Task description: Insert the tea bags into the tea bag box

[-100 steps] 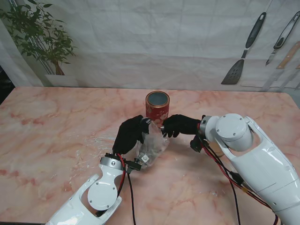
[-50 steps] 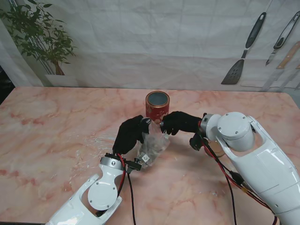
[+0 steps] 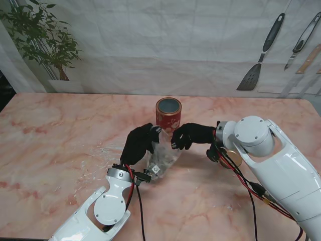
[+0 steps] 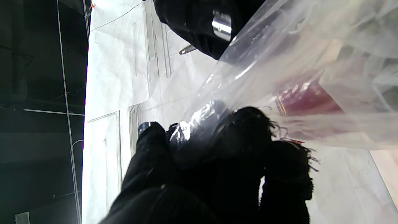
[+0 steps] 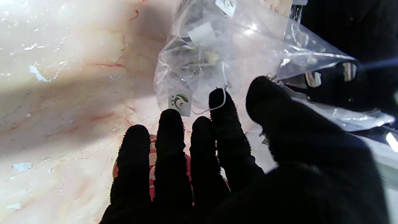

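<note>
Stand view, nearest me: left arm rises from the bottom corner, white casing, red and black cables along the wrist.

Left hand [image 3: 137, 144], black glove, fingers closed around the upper edge of a clear plastic bag [image 3: 161, 156]. The bag hangs from that grip, its lower end on or just over the marble table [image 3: 60, 140]; contact not clear. In the left wrist view the gloved fingers [image 4: 239, 137] press into the film of the bag [image 4: 311, 62], so the grip is firm.

Inside the bag: tea bags [image 5: 199, 59], pale sachets with strings and small paper tags, one tag bearing a green mark. Count not readable.

Right hand [image 3: 189, 135] sits just right of the bag, at its upper edge, fingers curled toward the opening. The right wrist view shows the four fingers [image 5: 169, 137] straight and slightly spread, thumb apart. A white string crosses one fingertip. Cannot tell whether the hand pinches the string or the film, or holds nothing.

Farther from me: the tea bag box [image 3: 168, 114], a red round tin, upright, open top, just beyond both hands. Seen through the film in the left wrist view as a red shape [image 4: 306, 99].

Farthest: a white sheet backdrop, a potted plant [image 3: 42, 37] at left, kitchen utensils [image 3: 261, 55] hanging at right.
</note>
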`<move>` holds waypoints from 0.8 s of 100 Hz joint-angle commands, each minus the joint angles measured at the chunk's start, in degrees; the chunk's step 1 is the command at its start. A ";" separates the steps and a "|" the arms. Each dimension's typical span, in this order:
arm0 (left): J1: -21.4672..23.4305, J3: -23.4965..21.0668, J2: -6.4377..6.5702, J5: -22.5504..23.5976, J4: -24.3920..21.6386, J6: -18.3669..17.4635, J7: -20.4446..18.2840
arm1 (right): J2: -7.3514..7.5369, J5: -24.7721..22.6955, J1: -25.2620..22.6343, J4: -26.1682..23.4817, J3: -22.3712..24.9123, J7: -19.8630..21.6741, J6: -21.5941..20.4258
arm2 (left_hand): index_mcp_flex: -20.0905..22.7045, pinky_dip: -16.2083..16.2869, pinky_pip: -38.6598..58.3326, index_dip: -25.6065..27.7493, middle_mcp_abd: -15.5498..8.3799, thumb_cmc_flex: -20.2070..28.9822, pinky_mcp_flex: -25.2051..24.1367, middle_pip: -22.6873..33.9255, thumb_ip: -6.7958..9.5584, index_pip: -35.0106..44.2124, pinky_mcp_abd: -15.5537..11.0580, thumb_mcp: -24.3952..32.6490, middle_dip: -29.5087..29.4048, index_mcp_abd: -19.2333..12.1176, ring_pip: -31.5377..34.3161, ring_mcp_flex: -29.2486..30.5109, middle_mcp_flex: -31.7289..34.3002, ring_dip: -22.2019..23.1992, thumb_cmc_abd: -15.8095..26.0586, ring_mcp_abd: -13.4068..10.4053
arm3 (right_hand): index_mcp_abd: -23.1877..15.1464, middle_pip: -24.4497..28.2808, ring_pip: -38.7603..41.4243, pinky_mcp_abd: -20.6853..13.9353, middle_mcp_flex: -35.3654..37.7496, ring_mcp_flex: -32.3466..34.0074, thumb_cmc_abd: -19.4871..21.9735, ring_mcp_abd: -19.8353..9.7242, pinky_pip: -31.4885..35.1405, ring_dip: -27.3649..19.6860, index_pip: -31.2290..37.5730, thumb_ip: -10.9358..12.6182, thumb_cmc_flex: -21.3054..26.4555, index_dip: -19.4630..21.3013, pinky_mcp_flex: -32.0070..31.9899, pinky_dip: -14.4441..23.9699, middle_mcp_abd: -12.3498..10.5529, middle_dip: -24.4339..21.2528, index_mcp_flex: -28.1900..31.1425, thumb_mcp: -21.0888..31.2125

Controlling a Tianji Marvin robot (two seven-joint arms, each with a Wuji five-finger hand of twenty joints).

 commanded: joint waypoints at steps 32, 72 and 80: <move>0.05 0.24 -0.50 -2.36 -2.09 -1.30 -0.83 | 0.25 -3.77 0.34 0.52 -1.79 -0.05 -3.75 | -0.21 0.61 0.87 0.69 -2.90 4.58 -0.15 0.32 2.54 3.01 -2.35 2.63 -0.53 -1.54 -1.68 -0.45 -0.37 0.13 5.47 0.41 | -3.22 -0.60 0.92 -3.31 -1.08 4.23 -3.57 -4.18 0.55 0.63 0.12 -4.07 0.03 -2.17 4.87 -1.13 -3.38 -1.60 -2.17 4.19; 1.52 1.50 0.14 -4.97 -2.80 -5.30 -4.16 | -0.30 -2.78 0.79 -0.07 -3.36 -2.02 0.99 | -0.06 0.60 0.85 0.78 -3.00 4.55 -0.22 0.35 2.53 3.10 -2.60 2.59 -0.59 -1.58 -1.99 -0.27 -0.25 -0.07 5.51 0.39 | -1.37 0.64 2.54 0.06 3.41 7.44 5.02 -1.49 4.68 1.49 -1.88 0.01 -6.26 -1.43 5.50 -0.48 -0.85 -1.67 5.21 -3.45; 1.67 1.65 0.26 -5.08 -2.84 -5.83 -4.61 | -0.39 -2.40 0.96 0.05 -3.65 -2.16 1.24 | -0.06 0.60 0.85 0.80 -3.05 4.55 -0.22 0.34 2.53 3.12 -2.53 2.59 -0.61 -1.66 -1.98 -0.26 -0.25 -0.09 5.50 0.40 | -1.79 1.11 2.82 0.26 3.97 8.14 4.26 -1.64 5.21 1.60 -1.32 0.31 -6.44 -0.39 6.10 -0.43 -1.04 -1.53 5.51 -3.69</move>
